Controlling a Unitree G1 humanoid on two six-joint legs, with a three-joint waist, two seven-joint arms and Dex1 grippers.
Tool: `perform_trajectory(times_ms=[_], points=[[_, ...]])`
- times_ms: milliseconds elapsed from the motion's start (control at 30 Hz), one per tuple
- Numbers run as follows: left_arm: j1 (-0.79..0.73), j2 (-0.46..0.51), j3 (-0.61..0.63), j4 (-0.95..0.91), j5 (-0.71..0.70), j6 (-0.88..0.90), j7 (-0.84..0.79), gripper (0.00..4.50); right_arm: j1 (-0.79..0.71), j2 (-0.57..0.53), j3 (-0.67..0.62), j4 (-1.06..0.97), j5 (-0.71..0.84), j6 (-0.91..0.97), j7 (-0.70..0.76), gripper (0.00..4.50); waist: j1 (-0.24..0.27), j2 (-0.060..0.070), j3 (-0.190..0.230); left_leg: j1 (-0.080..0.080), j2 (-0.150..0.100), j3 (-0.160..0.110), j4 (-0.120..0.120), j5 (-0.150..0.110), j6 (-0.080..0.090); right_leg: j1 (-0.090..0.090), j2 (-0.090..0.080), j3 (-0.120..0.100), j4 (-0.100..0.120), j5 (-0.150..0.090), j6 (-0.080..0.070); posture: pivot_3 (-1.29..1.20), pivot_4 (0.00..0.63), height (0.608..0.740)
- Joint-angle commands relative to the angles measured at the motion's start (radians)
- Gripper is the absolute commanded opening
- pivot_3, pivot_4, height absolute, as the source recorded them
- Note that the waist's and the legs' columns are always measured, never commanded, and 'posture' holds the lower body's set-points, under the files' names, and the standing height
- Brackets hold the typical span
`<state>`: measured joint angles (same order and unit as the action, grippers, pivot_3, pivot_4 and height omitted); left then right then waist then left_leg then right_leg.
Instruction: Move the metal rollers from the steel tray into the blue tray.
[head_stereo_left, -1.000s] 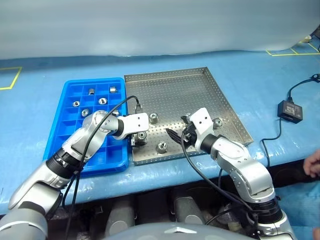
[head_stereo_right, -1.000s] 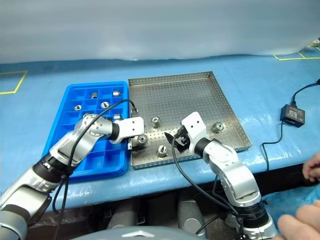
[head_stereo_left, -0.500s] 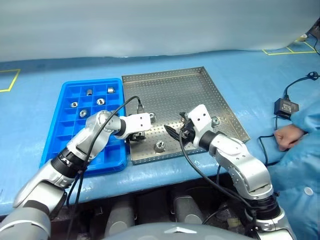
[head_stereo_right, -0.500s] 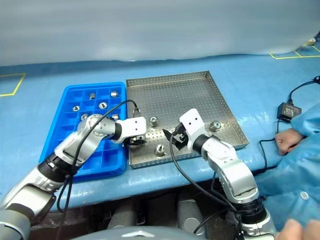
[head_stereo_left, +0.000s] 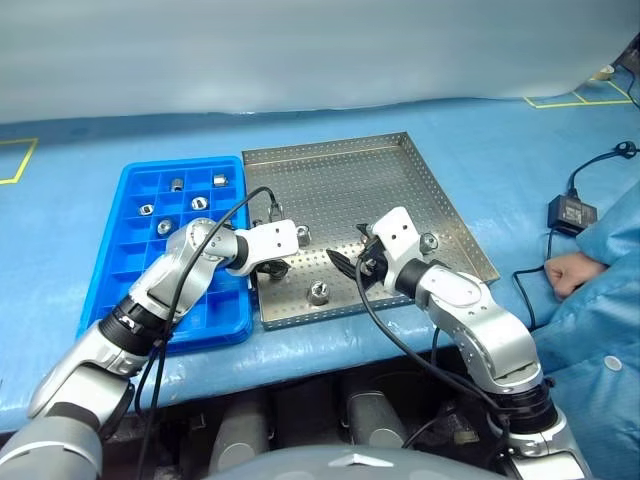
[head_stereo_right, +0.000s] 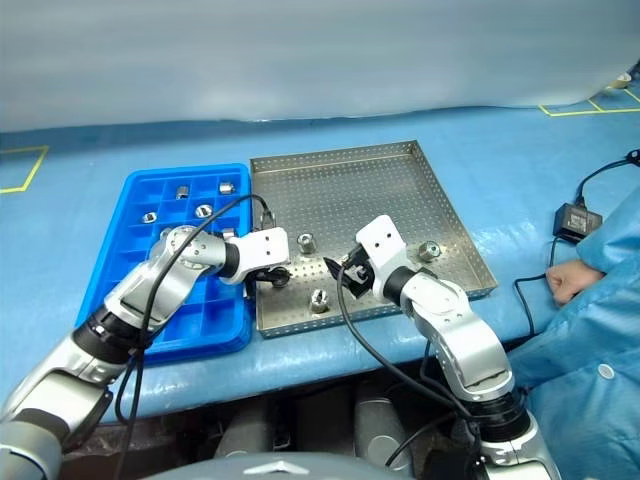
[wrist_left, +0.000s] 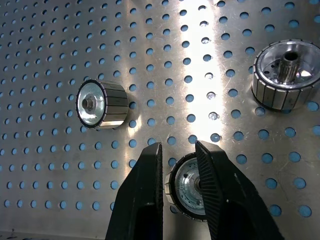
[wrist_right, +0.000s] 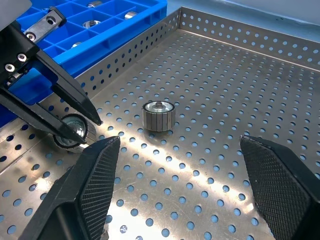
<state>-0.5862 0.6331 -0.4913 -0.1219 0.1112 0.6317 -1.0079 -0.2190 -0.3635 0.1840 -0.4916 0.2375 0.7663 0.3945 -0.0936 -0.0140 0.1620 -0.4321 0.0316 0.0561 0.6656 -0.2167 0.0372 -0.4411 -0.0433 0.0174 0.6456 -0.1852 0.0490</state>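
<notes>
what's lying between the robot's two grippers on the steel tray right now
In the right wrist view, one loose metal roller stands on the steel tray between the left gripper and the right gripper.

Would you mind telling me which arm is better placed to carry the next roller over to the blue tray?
Left. The left gripper is already shut on a metal roller at the steel tray's edge beside the blue tray. The right gripper stands open and empty, farther from it.
</notes>
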Motion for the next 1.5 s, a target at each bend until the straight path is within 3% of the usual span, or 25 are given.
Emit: perform_trajectory(times_ms=[33,133,267,633,800,1067,1300,1500], points=[[-0.006,0.012,0.027,-0.046,-0.025,0.000,-0.030,1.11,-0.012,0.001,-0.004,-0.017,-0.004,-0.018,0.001,4.04,0.000,0.000,0.000,0.000,0.000,0.000,0.000,0.000,0.000,0.000,0.000,0.000,0.000,0.000,0.000,-0.16,0.150,0.740],[-0.017,0.016,0.010,-0.037,-0.009,-0.006,-0.035,1.67,-0.010,0.005,-0.001,-0.019,-0.004,-0.018,-0.002,4.04,0.000,0.000,0.000,0.000,0.000,0.001,0.000,0.000,0.000,0.000,0.000,0.001,0.000,0.000,0.000,-0.17,0.150,0.740],[-0.034,0.029,-0.035,-0.010,0.063,-0.020,-0.023,2.95,-0.008,0.009,-0.001,-0.021,-0.005,-0.018,-0.006,4.04,0.000,0.000,0.000,0.000,-0.001,0.002,0.001,0.000,0.000,0.000,0.000,0.002,-0.001,0.001,0.001,-0.18,0.150,0.740],[-0.032,0.061,-0.102,0.012,0.157,-0.051,-0.072,2.95,-0.010,0.021,-0.005,-0.021,-0.009,-0.021,-0.015,4.04,-0.006,0.000,0.000,0.000,-0.001,0.003,0.001,0.000,0.000,0.000,0.000,0.004,0.000,0.001,0.001,-0.18,0.150,0.740],[-0.031,0.046,-0.089,0.012,0.162,-0.043,-0.084,1.75,-0.018,0.026,-0.005,-0.013,-0.011,-0.023,-0.017,4.04,-0.013,0.000,0.000,0.001,-0.001,0.003,0.001,0.000,0.000,0.000,0.000,0.004,0.000,0.001,0.001,-0.18,0.150,0.740],[-0.027,0.028,-0.056,0.011,0.152,-0.034,-0.067,1.65,-0.033,0.037,-0.006,0.007,-0.005,-0.018,-0.014,4.04,-0.014,0.000,0.000,0.001,-0.002,0.003,0.001,0.000,0.000,0.001,-0.001,0.004,0.000,0.001,0.002,-0.17,0.150,0.740],[0.012,-0.039,0.147,-0.111,-0.036,0.065,-0.046,1.65,-0.020,0.028,0.001,-0.011,0.083,-0.014,0.098,4.04,-0.013,0.000,0.000,-0.001,-0.001,0.002,0.001,0.000,0.000,-0.001,-0.001,0.004,-0.001,0.001,0.002,-0.15,0.150,0.740],[0.080,-0.073,0.377,-0.271,-0.142,0.199,0.091,1.65,-0.022,0.017,-0.018,-0.039,0.180,-0.014,0.190,4.04,-0.009,0.000,0.000,-0.001,-0.001,0.002,0.001,0.000,0.000,-0.001,0.000,0.004,0.000,0.001,0.003,-0.10,0.150,0.740]])
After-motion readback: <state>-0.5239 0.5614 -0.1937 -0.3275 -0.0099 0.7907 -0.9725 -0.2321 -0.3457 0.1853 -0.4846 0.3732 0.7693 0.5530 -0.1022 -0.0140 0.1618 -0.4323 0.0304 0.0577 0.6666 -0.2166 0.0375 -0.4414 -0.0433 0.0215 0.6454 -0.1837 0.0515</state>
